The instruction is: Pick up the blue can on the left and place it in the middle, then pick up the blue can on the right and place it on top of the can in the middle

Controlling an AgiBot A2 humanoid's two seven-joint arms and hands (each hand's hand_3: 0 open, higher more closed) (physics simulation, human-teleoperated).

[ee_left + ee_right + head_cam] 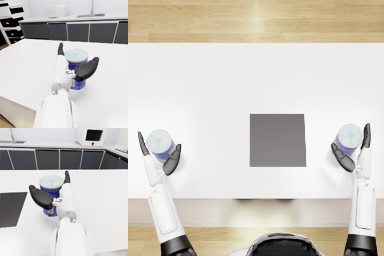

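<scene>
A: Item one, the left blue can [160, 144]?
B: Upright on the white table [218, 85], well to the left of the dark grey mat [277, 140], pale lid up, blue wall below. In the left wrist view the same can [76, 67] stands on the tabletop.

A: Left hand [159, 152]?
B: Spread around that can, one dark part on each side. The left wrist view shows the hand [75, 66] bracketing the can; whether the fingers [87, 69] actually touch its wall, I cannot tell.

A: Item two, the right blue can [349, 138]?
B: Upright on the table, well to the right of the mat, about level with the first can. The right wrist view shows it [51, 194] with the mat's edge [11, 208] beside it.

A: Right hand [353, 150]?
B: Also spread, flanking its can; seen in the right wrist view [52, 194] cupped around it, contact not clear.

A: Mat?
B: Flat, between the two cans, nothing on it.

A: Surroundings?
B: Wood floor [253, 20] beyond the table's far edge; dark cabinets [77, 31] and a white microwave [91, 136] on a counter behind.
</scene>
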